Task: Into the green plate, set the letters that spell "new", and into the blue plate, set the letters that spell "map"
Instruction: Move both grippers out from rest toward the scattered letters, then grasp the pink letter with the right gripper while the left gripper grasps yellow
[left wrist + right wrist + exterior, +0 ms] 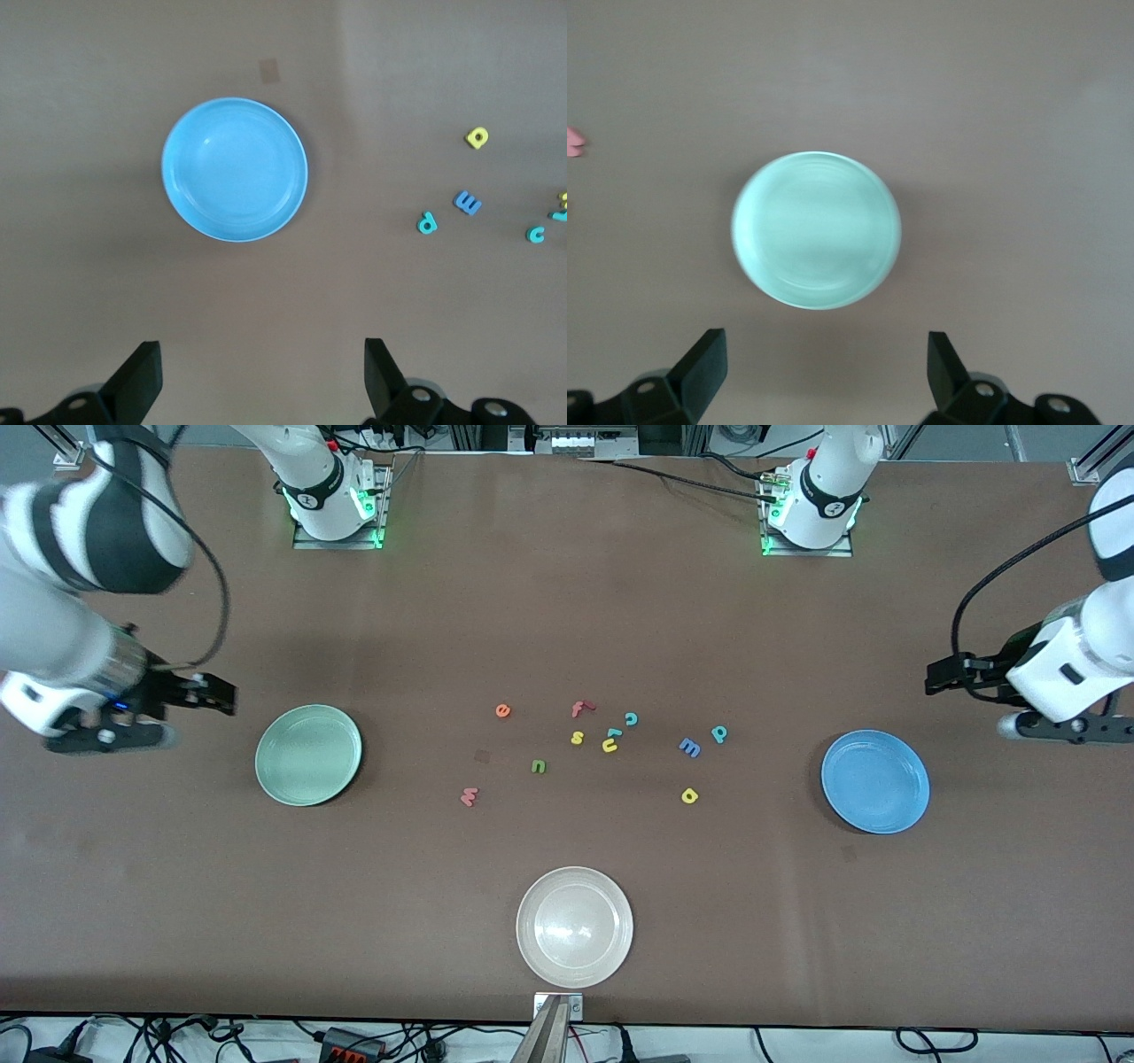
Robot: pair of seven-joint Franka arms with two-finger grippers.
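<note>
The right gripper (824, 359) hangs with its jaws wide and empty over the bare table (567, 602), at about 10 o'clock from the green plate (308, 755) in the front view, toward the right arm's end. This plate has nothing in it. From it, the 3 letters of "new" lie well apart: the pinkish-red w (469, 797) at about 4 o'clock, the orange e (502, 710) at about 2 o'clock, and the green n (538, 766) at about 3 o'clock. In the middle, the red f (580, 708), yellow s (577, 737), yellow u (609, 746) and teal c (631, 718) make a loose group that is not wanted. Then come the blue m (689, 747) and the teal p (719, 733), just beside each other, with the yellow a (689, 795) at 6 o'clock from the m. All 3 are near 9 o'clock from the blue plate (875, 781), also empty. The left gripper (261, 367) is at about 1 o'clock from that plate, jaws wide, holding nothing. I judge the letters to be very light, flat and stiff, so they may slide or tip. It seems best to come straight down and pinch across the body of 1 letter. The m and p are so close that a finger could push the neighbour.
</note>
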